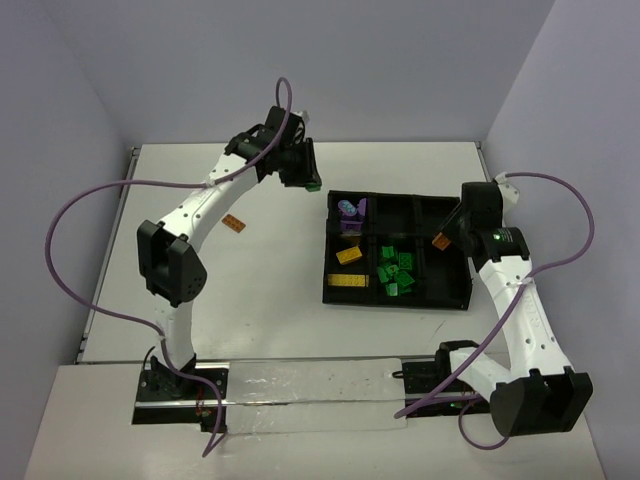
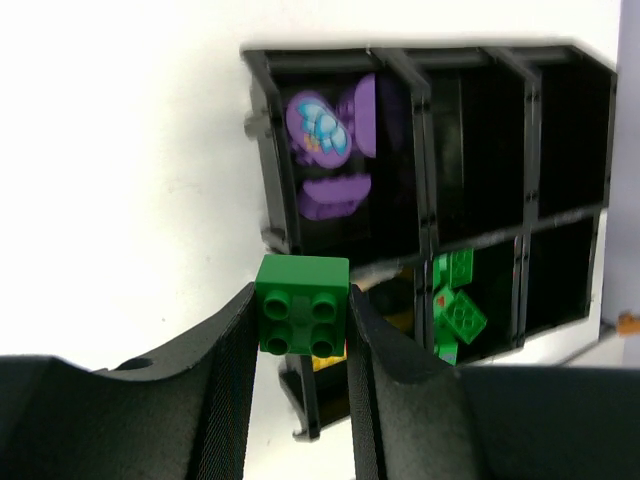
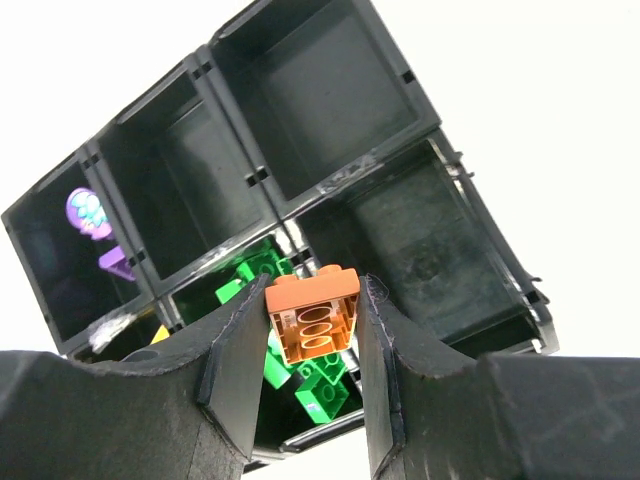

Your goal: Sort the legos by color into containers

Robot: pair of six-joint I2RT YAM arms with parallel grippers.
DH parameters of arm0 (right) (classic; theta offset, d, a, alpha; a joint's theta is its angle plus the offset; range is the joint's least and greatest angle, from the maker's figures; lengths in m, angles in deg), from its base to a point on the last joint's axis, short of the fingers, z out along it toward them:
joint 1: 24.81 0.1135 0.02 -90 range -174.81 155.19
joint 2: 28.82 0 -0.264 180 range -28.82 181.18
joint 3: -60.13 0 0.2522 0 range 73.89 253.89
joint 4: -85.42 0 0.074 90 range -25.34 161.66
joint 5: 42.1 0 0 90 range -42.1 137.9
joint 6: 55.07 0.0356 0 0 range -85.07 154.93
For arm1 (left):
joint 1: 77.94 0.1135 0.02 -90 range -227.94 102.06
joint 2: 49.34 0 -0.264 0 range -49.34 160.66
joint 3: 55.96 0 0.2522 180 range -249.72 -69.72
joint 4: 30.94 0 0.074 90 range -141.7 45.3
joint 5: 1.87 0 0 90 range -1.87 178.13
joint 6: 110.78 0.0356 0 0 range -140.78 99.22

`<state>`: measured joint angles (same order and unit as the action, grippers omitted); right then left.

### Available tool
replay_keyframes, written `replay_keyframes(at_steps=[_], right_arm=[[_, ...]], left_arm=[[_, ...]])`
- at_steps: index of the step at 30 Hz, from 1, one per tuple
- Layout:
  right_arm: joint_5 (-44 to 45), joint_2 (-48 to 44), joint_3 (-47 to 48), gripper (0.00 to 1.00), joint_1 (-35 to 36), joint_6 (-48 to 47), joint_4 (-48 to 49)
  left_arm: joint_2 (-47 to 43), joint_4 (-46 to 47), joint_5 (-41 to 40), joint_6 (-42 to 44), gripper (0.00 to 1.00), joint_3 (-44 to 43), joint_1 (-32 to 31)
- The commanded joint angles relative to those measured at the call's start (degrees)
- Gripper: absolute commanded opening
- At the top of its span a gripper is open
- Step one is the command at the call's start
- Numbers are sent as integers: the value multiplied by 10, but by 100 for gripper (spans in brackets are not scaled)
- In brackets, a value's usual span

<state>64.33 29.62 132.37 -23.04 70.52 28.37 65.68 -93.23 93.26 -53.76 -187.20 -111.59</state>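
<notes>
L gripper (image 2: 300, 300) w/ green brick (image 2: 302, 320) hangs just off tray (image 2: 272, 150), far-left corner.

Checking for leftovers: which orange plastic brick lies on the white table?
The flat orange plastic brick beside the left arm; the square orange brick is gripped in the right fingers.

From above and behind we look down on the whole worktop (image 1: 270, 180). Close behind the left claw (image 2: 300, 300) and right claw (image 3: 315, 300), we face the black tray (image 1: 395, 297), shared by all views.
</notes>
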Motion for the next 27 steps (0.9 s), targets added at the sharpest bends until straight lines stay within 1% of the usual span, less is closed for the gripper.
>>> replay_keyframes(at_steps=[1,3,6,10,14,21,23,27], right_arm=[[25,-15,16,0,-8,4,-28],[27,-20,15,0,-8,-2,-32],[36,-21,10,0,-10,-7,-38],[53,-5,12,0,-12,-17,-43],[53,-7,-1,0,-13,-21,-40],[50,-35,-63,0,-32,3,-46],[56,-39,-75,3,-34,21,-58],[61,-48,-95,3,-36,39,-60]], left_arm=[[49,-58,-24,-31,0,-141,-1],[53,-51,-16,-37,0,-156,-2],[68,-51,-14,-35,0,-203,1],[67,-36,8,-45,0,-185,1],[67,-20,19,-41,0,-183,-1],[60,-7,43,-24,0,-166,-22],[55,-8,40,-19,0,-157,-30],[59,-23,59,-33,0,-162,-35]])
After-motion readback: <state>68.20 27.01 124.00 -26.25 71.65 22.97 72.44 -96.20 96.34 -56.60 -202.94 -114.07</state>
